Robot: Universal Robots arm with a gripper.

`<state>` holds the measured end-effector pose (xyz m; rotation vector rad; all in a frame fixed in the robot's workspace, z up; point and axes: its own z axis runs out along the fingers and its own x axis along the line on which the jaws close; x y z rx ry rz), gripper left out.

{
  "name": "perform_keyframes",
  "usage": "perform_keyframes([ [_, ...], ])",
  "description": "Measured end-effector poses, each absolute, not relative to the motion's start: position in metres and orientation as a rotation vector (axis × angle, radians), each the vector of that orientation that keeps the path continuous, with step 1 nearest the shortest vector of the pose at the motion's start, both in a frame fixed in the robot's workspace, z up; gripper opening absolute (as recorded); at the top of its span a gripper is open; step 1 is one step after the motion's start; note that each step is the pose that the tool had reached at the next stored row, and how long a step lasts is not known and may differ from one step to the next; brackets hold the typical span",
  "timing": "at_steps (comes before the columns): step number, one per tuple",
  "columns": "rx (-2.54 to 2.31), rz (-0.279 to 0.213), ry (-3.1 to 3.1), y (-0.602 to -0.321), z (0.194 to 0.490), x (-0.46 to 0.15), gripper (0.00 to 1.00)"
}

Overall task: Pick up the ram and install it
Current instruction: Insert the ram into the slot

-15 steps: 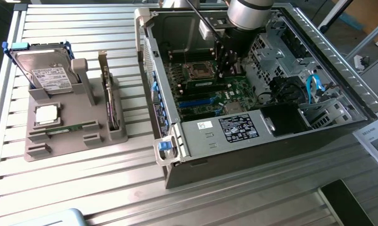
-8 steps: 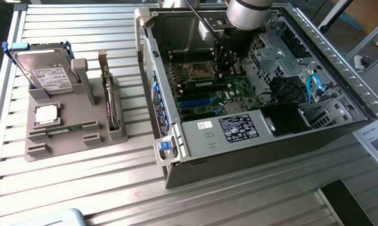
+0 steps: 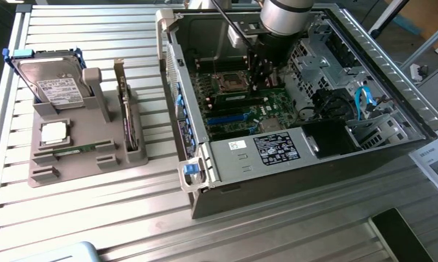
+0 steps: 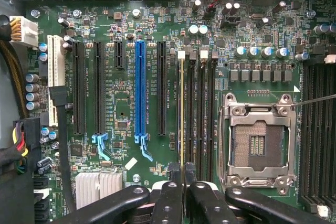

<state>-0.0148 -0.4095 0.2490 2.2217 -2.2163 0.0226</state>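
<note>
Nothing we can read.
We see print on the hard drive label [image 3: 57, 87] and the black case label [image 3: 277, 148], none of it legible.

Hard drive [image 3: 53, 83] stands in grey holder [image 3: 81, 159].

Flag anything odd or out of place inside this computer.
Nothing damaged or askew. The processor socket sits empty; the hand grips the ram edge-on, in line with the memory slots.
</note>
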Motion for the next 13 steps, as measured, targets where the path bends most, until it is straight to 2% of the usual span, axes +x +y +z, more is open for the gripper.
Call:
perform_keyframes([
  [13,2.226,0.033,-2.222,-0.4093,0.2445,-0.0171,0.12],
])
